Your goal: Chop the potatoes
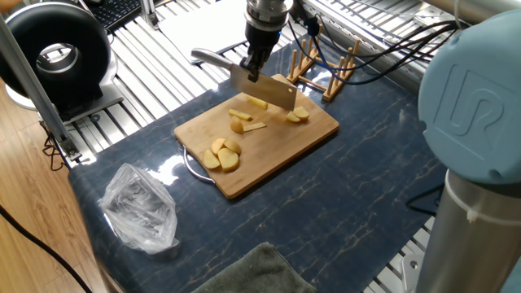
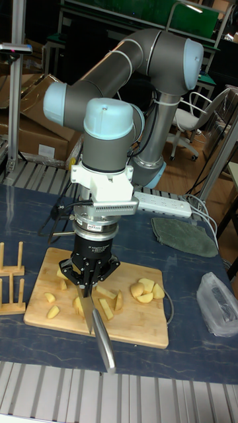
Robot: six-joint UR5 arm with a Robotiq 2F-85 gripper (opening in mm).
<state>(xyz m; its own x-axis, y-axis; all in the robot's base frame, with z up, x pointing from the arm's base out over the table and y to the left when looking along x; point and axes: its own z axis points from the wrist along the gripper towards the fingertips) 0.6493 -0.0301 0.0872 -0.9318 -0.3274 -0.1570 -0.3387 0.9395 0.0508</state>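
Note:
Pale-yellow potatoes lie on the bamboo board (image 1: 277, 155): a cluster of rounded pieces (image 1: 221, 155) at its near-left end, slices (image 1: 240, 120) in the middle and a wedge (image 1: 297, 115) at the far right. My gripper (image 1: 254, 72) is shut on a cleaver (image 1: 264, 89), whose blade hangs just above the board's far edge over a small piece (image 1: 257, 102). In the tall fixed view the gripper (image 2: 88, 283) points straight down over the board (image 2: 142, 327). The cleaver (image 2: 90, 314) is seen edge-on among the potato pieces (image 2: 106, 307), with its handle (image 2: 104, 349) toward the camera.
A wooden rack (image 1: 321, 69) stands just behind the board. A crumpled plastic bag (image 1: 138, 207) and a grey cloth (image 1: 252, 273) lie on the dark mat near the front. A black round device (image 1: 57, 53) sits at the far left. The arm's base (image 1: 472, 146) fills the right side.

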